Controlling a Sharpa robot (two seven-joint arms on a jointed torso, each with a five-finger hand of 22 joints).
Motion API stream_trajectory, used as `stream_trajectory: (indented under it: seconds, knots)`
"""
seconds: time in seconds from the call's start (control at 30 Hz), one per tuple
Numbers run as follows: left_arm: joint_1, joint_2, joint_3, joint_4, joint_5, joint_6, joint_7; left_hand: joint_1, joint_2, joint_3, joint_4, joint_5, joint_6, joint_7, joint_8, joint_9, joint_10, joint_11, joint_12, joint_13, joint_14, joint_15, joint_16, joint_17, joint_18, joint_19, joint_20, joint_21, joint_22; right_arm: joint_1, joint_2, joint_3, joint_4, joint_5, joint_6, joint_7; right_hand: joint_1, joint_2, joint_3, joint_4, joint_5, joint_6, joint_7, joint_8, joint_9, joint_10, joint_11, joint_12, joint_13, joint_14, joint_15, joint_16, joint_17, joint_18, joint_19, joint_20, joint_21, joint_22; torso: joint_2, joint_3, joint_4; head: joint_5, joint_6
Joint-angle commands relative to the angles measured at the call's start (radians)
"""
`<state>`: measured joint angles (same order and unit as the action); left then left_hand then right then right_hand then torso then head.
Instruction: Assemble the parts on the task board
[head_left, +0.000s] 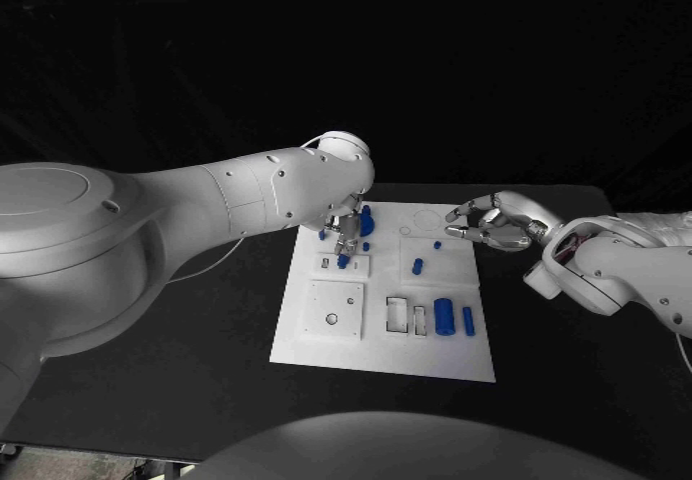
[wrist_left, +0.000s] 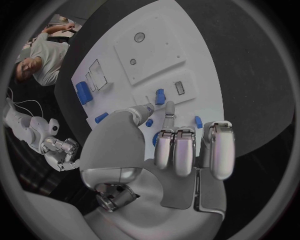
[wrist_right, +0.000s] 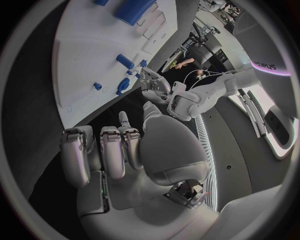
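Note:
The white task board (head_left: 382, 345) lies in the middle of the black table. My left hand (head_left: 345, 235) hangs over the board's far left part. Its thumb and one fingertip (wrist_left: 169, 107) stand at either side of a small blue part (wrist_left: 160, 96) that is upright in a raised white block (head_left: 346, 265). Whether they pinch it is unclear; the other fingers are curled in. My right hand (head_left: 490, 225) hovers just off the board's far right corner with its fingers (wrist_right: 115, 150) curled and nothing in them. A taller blue part (head_left: 366, 222) stands by the left hand.
More blue parts lie on the board: a short peg (head_left: 418, 266), a thick cylinder (head_left: 444, 316) and a thin piece (head_left: 469, 320) at the right. A square white plate with two holes (head_left: 336, 308) and open rectangular slots (head_left: 405, 316) are nearer me. Black table surrounds the board.

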<state>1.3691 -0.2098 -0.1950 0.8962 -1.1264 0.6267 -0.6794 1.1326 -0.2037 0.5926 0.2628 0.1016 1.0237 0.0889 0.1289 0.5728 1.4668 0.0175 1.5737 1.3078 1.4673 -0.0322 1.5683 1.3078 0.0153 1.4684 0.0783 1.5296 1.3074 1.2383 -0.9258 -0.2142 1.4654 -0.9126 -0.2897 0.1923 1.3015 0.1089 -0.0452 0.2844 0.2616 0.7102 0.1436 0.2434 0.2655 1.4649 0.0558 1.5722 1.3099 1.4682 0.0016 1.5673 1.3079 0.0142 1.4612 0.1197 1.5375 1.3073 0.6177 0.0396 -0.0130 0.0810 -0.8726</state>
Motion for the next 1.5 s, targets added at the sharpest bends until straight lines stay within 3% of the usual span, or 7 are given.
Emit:
stream_trajectory:
  seconds: [0.03, 0.73, 1.1, 1.3, 1.5]
  knots:
    - [-0.001, 0.002, 0.000, 0.001, -0.012, -0.004, 0.008, 0.005, 0.009, 0.000, -0.008, 0.004, -0.002, 0.003, -0.007, 0.002, 0.104, 0.005, -0.003, 0.263, 0.103, 0.006, 0.002, 0.263, 0.000, 0.060, 0.008, -0.006, 0.233, 0.000, 0.001, 0.000, 0.000, 0.000, 0.020, -0.003, 0.002, 0.010, 0.004, 0.001, 0.005, 0.001, -0.002, 0.004, 0.000, 0.106, 0.004, -0.001, 0.261, 0.103, 0.008, 0.003, 0.263, 0.000, 0.068, 0.001, -0.007, 0.245, 0.000, -0.0001, 0.0007, 0.001, 0.000]
    - [-0.020, 0.005, 0.000, 0.001, 0.006, -0.001, 0.013, 0.025, 0.017, 0.010, -0.036, 0.011, 0.003, 0.001, -0.006, 0.010, 0.104, 0.004, -0.003, 0.263, 0.103, 0.006, 0.002, 0.263, 0.001, 0.058, 0.008, -0.009, 0.232, 0.000, 0.002, 0.000, -0.001, 0.003, 0.028, -0.007, 0.002, 0.012, 0.005, 0.001, 0.004, -0.002, -0.002, 0.002, 0.000, 0.106, 0.004, -0.001, 0.261, 0.103, 0.008, 0.003, 0.263, 0.002, 0.061, 0.002, -0.015, 0.242, 0.000, 0.0001, 0.0001, 0.002, 0.000]
    - [-0.027, 0.004, 0.000, -0.002, 0.015, -0.025, 0.019, 0.036, 0.030, 0.022, -0.071, 0.053, 0.011, -0.003, 0.000, 0.025, 0.104, 0.001, -0.003, 0.263, 0.103, 0.003, 0.002, 0.263, 0.001, 0.057, 0.005, -0.010, 0.232, 0.000, 0.001, 0.000, 0.000, 0.003, 0.029, -0.007, 0.002, 0.012, 0.005, 0.001, 0.004, -0.002, -0.002, 0.002, 0.000, 0.106, 0.004, -0.001, 0.261, 0.103, 0.008, 0.003, 0.263, 0.003, 0.059, 0.002, -0.017, 0.241, 0.000, 0.0000, 0.0006, 0.001, 0.000]
    - [-0.027, -0.005, 0.000, 0.007, 0.015, -0.047, 0.020, 0.047, 0.042, 0.028, -0.117, 0.087, 0.025, -0.011, 0.021, 0.054, 0.104, -0.007, -0.003, 0.263, 0.103, -0.003, 0.002, 0.263, 0.001, 0.057, 0.000, -0.010, 0.233, 0.000, 0.000, 0.000, -0.001, 0.003, 0.030, -0.010, 0.004, 0.012, 0.006, 0.000, 0.002, -0.003, -0.002, 0.002, 0.000, 0.106, 0.004, -0.001, 0.261, 0.103, 0.008, 0.003, 0.263, 0.003, 0.057, 0.002, -0.018, 0.241, -0.001, -0.0001, 0.0010, 0.002, 0.000]
    - [-0.027, -0.020, 0.000, 0.029, 0.006, -0.076, 0.020, 0.053, 0.051, 0.023, -0.164, 0.102, 0.028, -0.028, 0.069, 0.125, 0.104, -0.020, -0.003, 0.263, 0.103, -0.015, 0.002, 0.263, 0.000, 0.060, -0.011, -0.009, 0.235, 0.000, 0.001, 0.000, -0.003, 0.003, 0.032, -0.012, 0.005, 0.012, 0.006, -0.001, 0.000, -0.002, -0.002, 0.003, 0.000, 0.106, 0.004, -0.001, 0.261, 0.103, 0.009, 0.003, 0.263, 0.005, 0.052, 0.002, -0.023, 0.238, -0.001, 0.0002, 0.0013, 0.005, 0.000]
